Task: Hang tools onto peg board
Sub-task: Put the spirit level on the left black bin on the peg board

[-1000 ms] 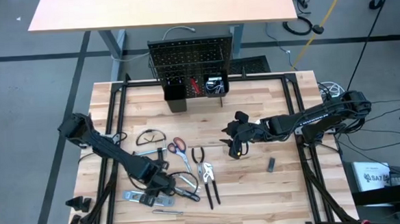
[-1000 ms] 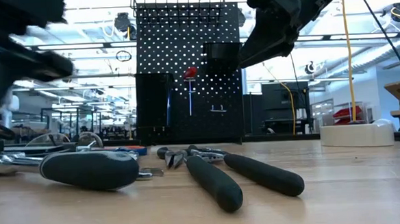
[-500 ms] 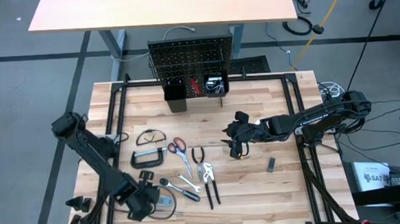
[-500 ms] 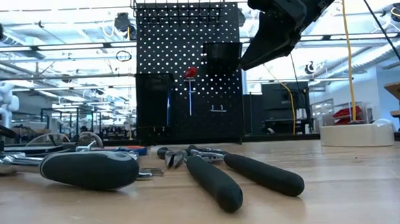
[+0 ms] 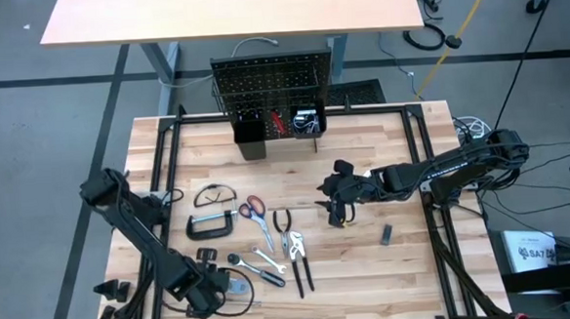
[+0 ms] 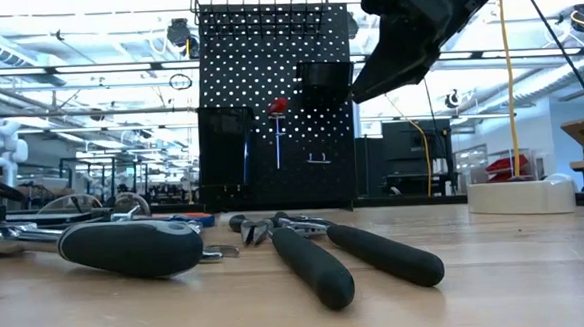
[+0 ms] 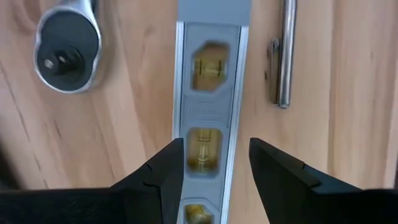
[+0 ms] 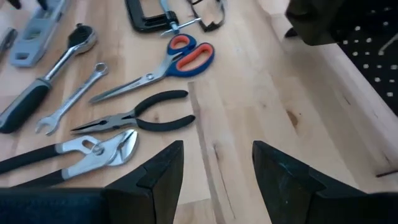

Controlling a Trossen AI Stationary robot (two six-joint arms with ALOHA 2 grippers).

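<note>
Wooden counter [image 5: 381, 135] carries the tools, and the peg board [image 5: 271, 82] stands upright at its 12 o'clock edge. At about 7 o'clock the left gripper [image 7: 214, 168] hangs over the level [image 7: 211, 93], its fingers spread on both sides of the narrow body and not touching it. The ratchet head [image 7: 67, 42] and a thin metal rod [image 7: 285, 53] lie just beside the level. The level looks stiff and light, with smooth metal sides that may slip and small vials [image 7: 203, 148] that are fragile, so I think the flat sides near the middle are the best place to hold. The right gripper [image 5: 338, 198] waits above the counter near 3 o'clock, also spread and empty. Scissors [image 8: 168, 59] and pliers [image 8: 134, 115] lie near the centre.
</note>
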